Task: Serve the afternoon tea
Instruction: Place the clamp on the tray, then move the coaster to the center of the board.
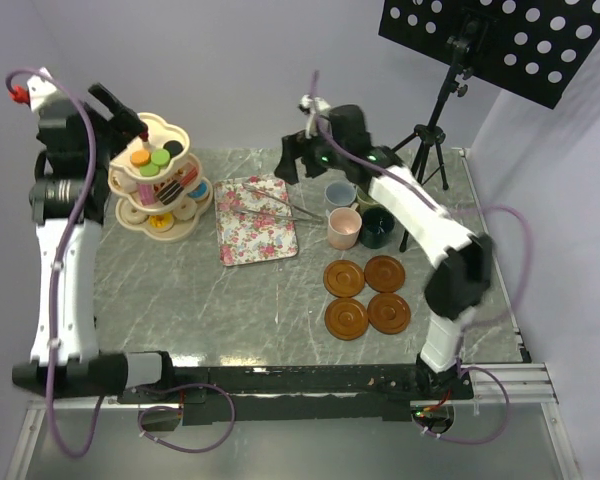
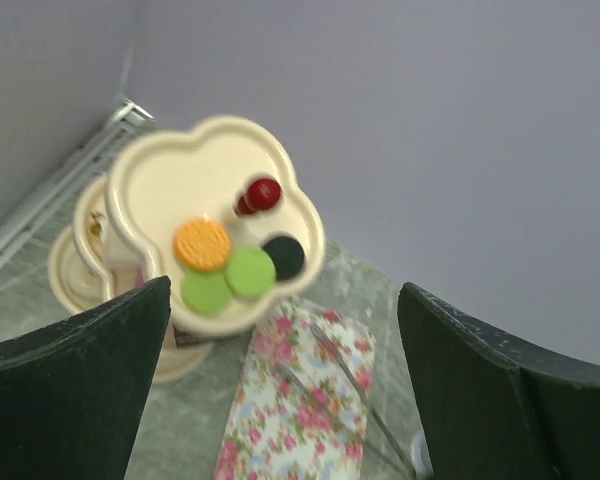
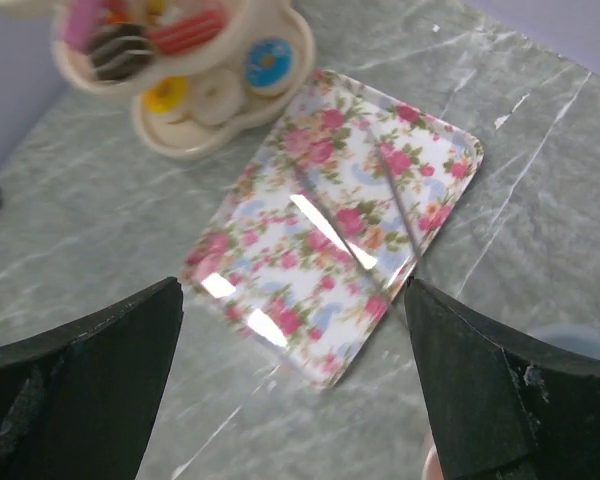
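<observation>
Two pincers, both released: my left pincer (image 2: 285,330) hangs with its jaws spread wide and nothing between them, and my right pincer (image 3: 292,300) is just as wide and just as empty. Clock readings are from the top view, twelve pointing away from my bases.

My right pincer hovers over the far edge of the tray (image 1: 250,240), where the tongs (image 1: 285,205) lie with their long axis running ten to four. From that pincer the mugs lie near, at about four o'clock: a blue mug (image 1: 340,192), a pink mug (image 1: 344,228) and a dark green mug (image 1: 377,228), all upright on the table (image 1: 180,290), none on a saucer. A fourth, light green, is partly hidden behind the pink and dark green ones. The saucers (image 1: 344,278) — four, brown, bare, set in a square — lie at six o'clock of the mugs. My right arm is plainly the nearer; a mug would travel toward six.

The stand (image 1: 128,216) sits far left, at nine o'clock of the tray, with my left pincer above its top tier. That tier holds an orange macaron (image 2: 203,244), two green macarons (image 2: 250,271), a dark one and a red piece.
</observation>
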{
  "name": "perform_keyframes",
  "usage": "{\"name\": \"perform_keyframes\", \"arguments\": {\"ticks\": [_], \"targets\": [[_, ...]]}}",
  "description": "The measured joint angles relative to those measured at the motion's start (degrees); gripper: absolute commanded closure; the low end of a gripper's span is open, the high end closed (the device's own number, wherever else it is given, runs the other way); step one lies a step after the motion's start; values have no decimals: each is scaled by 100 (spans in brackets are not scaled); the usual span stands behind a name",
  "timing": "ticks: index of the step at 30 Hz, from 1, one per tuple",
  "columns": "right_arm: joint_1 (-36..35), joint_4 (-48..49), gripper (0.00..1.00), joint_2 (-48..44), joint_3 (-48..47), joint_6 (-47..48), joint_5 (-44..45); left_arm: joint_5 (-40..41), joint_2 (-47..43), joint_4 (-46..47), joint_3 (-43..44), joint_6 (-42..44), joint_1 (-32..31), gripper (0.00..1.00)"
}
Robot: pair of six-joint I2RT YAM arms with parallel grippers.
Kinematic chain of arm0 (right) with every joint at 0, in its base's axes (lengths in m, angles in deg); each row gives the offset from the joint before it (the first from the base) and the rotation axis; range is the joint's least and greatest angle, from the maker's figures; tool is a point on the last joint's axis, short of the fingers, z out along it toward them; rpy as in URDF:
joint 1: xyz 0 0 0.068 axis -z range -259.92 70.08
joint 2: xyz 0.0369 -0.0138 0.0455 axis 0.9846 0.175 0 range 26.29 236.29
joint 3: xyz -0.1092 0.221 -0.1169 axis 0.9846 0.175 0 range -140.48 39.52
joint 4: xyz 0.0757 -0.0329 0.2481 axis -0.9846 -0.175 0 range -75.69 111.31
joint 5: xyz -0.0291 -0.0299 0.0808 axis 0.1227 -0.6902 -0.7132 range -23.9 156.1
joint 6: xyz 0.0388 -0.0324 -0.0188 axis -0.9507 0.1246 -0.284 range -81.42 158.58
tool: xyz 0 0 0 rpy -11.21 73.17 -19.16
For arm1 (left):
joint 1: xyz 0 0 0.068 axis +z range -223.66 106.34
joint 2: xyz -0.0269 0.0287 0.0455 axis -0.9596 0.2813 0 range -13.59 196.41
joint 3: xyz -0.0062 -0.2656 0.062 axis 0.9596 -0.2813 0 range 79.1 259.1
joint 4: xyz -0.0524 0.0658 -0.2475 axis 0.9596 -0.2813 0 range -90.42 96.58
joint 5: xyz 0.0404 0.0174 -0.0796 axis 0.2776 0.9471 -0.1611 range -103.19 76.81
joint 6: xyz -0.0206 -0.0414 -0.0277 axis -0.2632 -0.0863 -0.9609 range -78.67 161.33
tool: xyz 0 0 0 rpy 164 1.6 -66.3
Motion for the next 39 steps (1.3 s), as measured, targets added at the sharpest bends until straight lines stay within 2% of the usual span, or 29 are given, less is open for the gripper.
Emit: {"name": "perform_keyframes", "arguments": {"ticks": [4, 7, 13, 29, 39], "targets": [[0, 133, 8, -1456, 1397, -260, -68, 39, -920, 114, -841, -31, -474, 0], [0, 79, 10, -2138, 2612, -433, -66, 50, -1381, 131, -1469, -66, -710, 0], [4, -450, 17, -2146, 4371, -782, -50, -9, -1596, -168, -2350, -66, -857, 0], [238, -557, 25, -981, 4531, -796, 249, -249, -1768, -476, -2483, 118, -859, 2], [22, -463, 28, -789, 4542, -804, 101, -254, -1635, -450, -2483, 216, -859, 2]]}}
